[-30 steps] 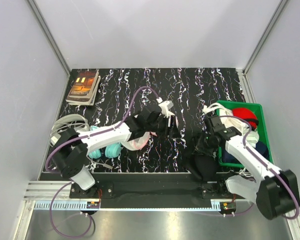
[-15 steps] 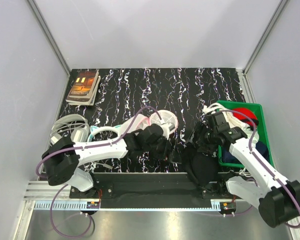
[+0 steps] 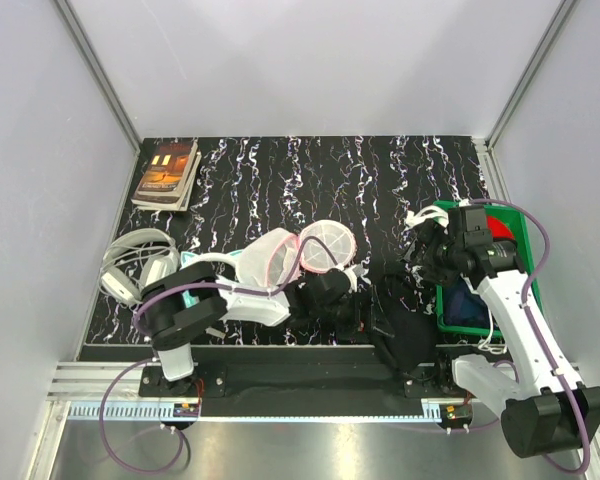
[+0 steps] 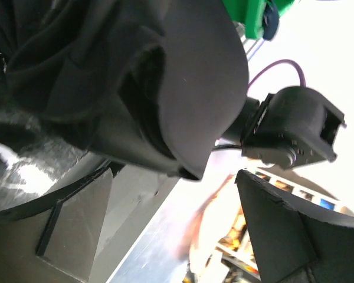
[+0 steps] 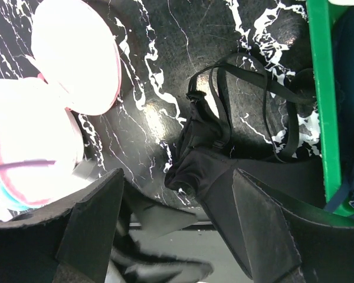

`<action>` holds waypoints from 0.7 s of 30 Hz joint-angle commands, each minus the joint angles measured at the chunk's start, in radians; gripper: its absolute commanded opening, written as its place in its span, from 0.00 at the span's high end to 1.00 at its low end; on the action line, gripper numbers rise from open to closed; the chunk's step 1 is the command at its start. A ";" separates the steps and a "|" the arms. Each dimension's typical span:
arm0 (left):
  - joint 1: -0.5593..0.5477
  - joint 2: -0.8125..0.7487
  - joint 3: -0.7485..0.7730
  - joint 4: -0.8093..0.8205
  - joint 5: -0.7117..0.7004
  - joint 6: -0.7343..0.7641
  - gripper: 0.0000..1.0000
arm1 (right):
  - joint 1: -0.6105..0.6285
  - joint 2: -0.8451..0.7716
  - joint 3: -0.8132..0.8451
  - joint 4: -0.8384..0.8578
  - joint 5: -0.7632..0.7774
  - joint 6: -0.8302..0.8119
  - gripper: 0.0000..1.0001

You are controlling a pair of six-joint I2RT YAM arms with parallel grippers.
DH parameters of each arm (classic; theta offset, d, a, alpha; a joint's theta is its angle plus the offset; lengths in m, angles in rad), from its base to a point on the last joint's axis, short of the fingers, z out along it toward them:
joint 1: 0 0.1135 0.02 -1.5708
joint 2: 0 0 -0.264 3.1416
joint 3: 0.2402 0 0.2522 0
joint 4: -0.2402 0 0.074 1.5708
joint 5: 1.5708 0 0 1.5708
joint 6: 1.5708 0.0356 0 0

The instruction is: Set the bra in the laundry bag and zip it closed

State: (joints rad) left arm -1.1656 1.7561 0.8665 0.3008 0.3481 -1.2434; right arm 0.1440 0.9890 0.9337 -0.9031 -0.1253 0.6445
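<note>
Top external view puts the bra (image 3: pixel 405 325) slumped at the near edge of the table (image 3: pixel 280 170), right of the open laundry bag (image 3: pixel 325 245). Your left gripper (image 3: pixel 358 305) and right gripper (image 3: pixel 427 262) both gape, holding nothing. Expect it light, limp and snag-prone: pinch the bunched black fabric, not the straps (image 5: pixel 280 94).
</note>
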 commanded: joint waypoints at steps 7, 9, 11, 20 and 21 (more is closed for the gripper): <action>-0.016 0.092 -0.012 0.181 -0.001 -0.244 0.09 | -0.012 -0.059 0.027 -0.034 -0.016 -0.039 0.18; -0.014 0.124 -0.003 0.207 0.005 -0.258 0.08 | -0.012 -0.065 0.022 -0.034 -0.014 -0.037 0.18; -0.016 0.163 0.014 0.224 0.015 -0.290 0.08 | -0.012 -0.069 0.024 -0.034 -0.013 -0.037 0.18; 0.009 0.167 0.057 0.130 -0.060 -0.287 0.19 | -0.011 -0.084 0.020 -0.037 -0.011 -0.035 0.18; 0.020 0.172 0.060 0.135 -0.060 -0.287 0.22 | -0.012 -0.085 0.020 -0.037 -0.011 -0.036 0.18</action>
State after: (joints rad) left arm -1.1728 1.9255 0.8757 0.4416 0.3397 -1.5375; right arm 0.1371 0.9192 0.9421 -0.9344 -0.1253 0.6247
